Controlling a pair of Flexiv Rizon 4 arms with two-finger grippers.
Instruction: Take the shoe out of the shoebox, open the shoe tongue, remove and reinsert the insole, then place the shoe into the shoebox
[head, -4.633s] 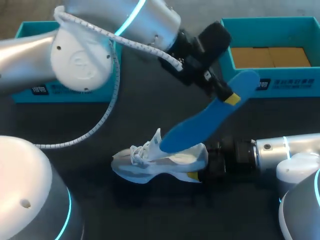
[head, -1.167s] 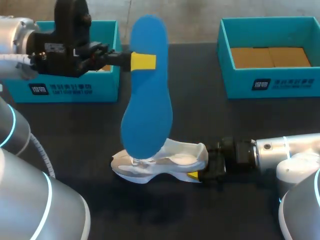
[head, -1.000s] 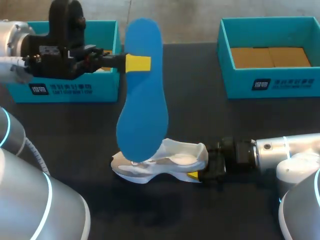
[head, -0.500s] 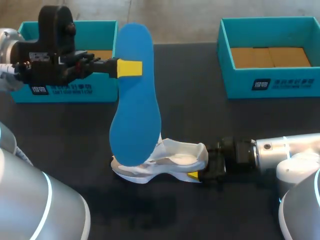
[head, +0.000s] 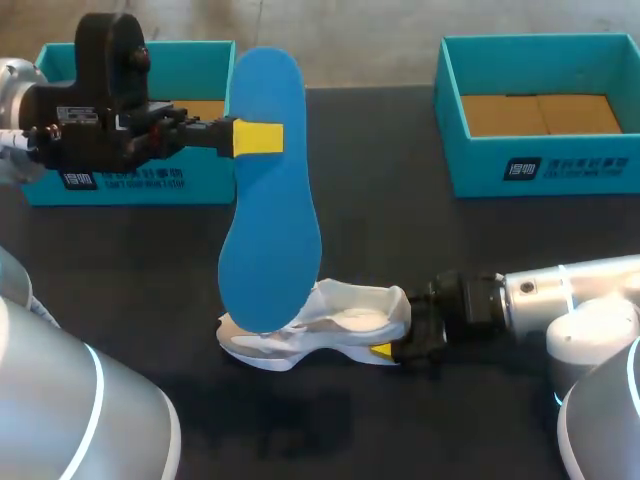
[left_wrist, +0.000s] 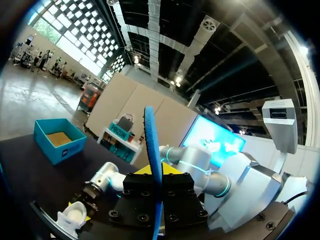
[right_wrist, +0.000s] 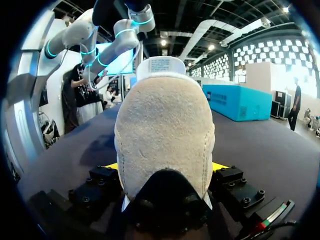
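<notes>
Our left jaws are clamped on the blue insole (head: 270, 200), which sticks out from them above the white shoe (head: 345, 320), and our right jaws squeeze the shoe's heel on the tabletop (head: 400, 230).

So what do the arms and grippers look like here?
The left arm and right arm are rounded silver-white links with glowing cyan rings. The left gripper and right gripper are blocky black units with yellow fingertips.
</notes>
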